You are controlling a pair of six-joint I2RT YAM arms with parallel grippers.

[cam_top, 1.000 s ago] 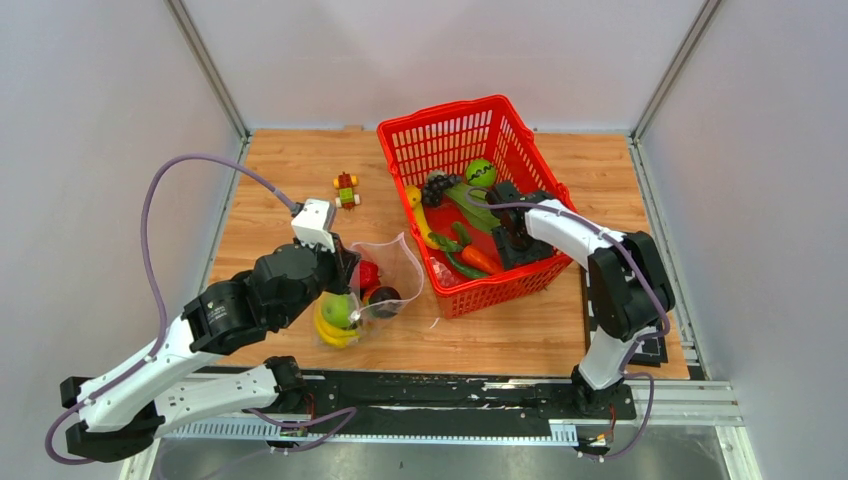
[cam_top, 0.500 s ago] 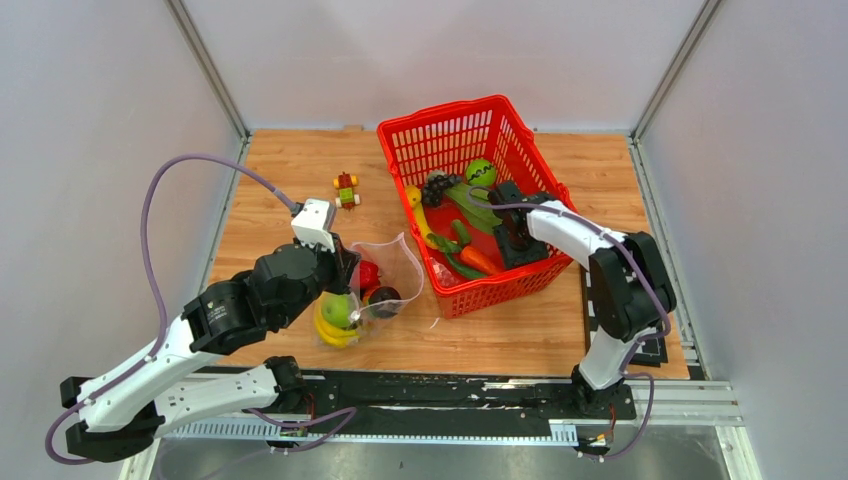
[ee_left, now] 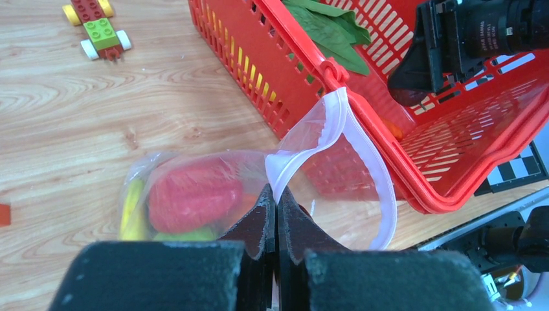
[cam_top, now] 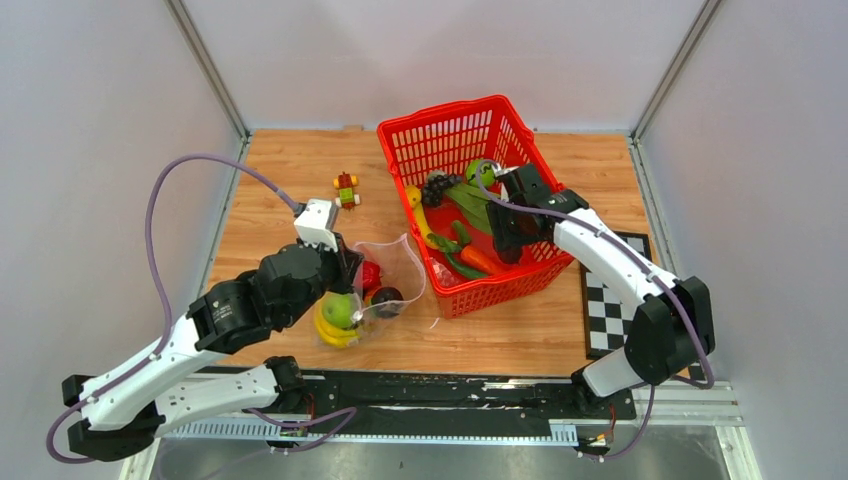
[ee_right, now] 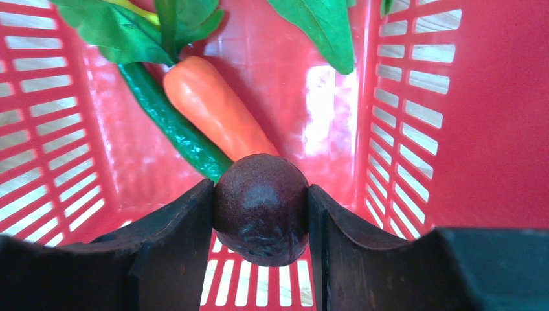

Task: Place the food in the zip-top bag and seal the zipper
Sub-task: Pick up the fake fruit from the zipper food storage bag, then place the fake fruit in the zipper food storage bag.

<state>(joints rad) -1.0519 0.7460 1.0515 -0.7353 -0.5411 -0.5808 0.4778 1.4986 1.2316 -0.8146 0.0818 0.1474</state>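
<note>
Wooden table (cam_top: pixel 280 170) carries everything, and the red basket (cam_top: pixel 440 140) stands at its far middle, the largest thing on it. A checkered board (cam_top: pixel 610 310) lies flat to the basket's near right. The right gripper (ee_right: pixel 261 207) reaches down inside the basket at its near right end, and its 2 fingers (ee_right: pixel 175 233) are clamped at a middling width on a dark round fruit (ee_right: pixel 261 207), one finger pressed to each side. The left gripper (ee_left: pixel 276 194) sits just left of the basket, its jaws pinched fully together on the mouth edge of the zip-top bag (ee_left: pixel 213 188). The bag lies on the table beside the basket's near left wall, its mouth held up and gaping toward the basket, and the zipper (ee_left: pixel 362 149) curves around that unsealed opening. Inside the bag the top view shows yellow bananas (cam_top: pixel 335 332), a green fruit (cam_top: pixel 340 310), a red piece (cam_top: pixel 368 275) and a dark round piece (cam_top: pixel 385 297). On the basket floor lie an orange carrot (ee_right: pixel 217 107) touching a long green vegetable (ee_right: pixel 171 129), green leaves (ee_right: pixel 116 26), a small striped watermelon, purple grapes (cam_top: pixel 437 185) and a banana (cam_top: pixel 415 215). A small toy block figure (cam_top: pixel 346 188) sits apart on the table, left of the basket
</note>
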